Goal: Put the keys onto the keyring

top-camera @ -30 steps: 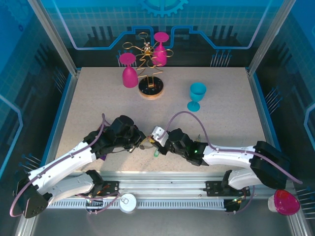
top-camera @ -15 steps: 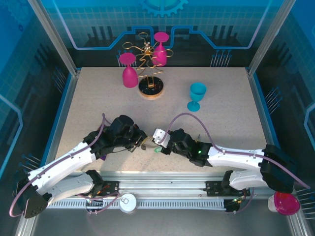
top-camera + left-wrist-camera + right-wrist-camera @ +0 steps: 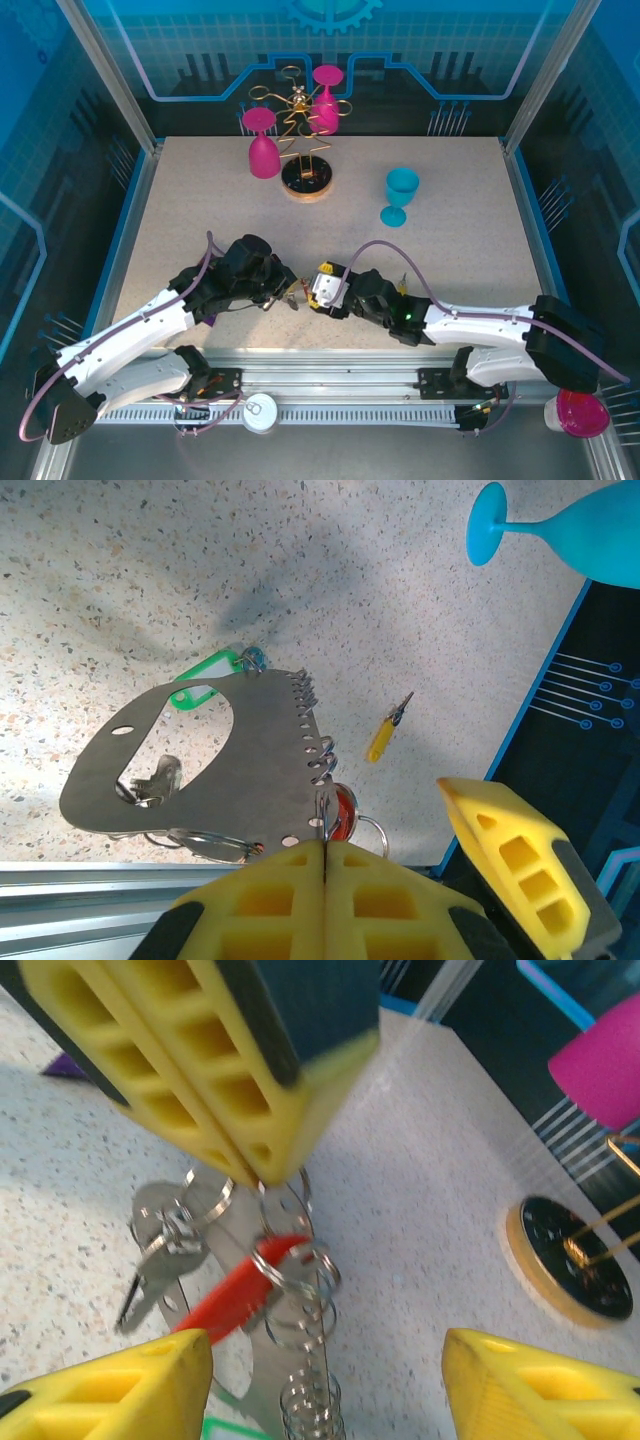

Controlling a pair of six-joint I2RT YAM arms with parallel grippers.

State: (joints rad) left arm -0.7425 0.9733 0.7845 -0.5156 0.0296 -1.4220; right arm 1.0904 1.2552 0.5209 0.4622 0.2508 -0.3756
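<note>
Over speckled worktop (image 3: 450,250), steady keyring (image 3: 270,770) in shut left pincer (image 3: 325,855); with wide, empty right pincer (image 3: 325,1380), grasp red key (image 3: 383,737) just beyond.

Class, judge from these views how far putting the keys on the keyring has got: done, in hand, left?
Done, apparently: the small red-headed key hangs by a ring on the flat grey metal keyring. In hand: the left claw is shut on the keyring's edge; the right claw is open, holding nothing. Left: the small yellow-headed key lies loose on the speckled table, apart from the keyring.
</note>
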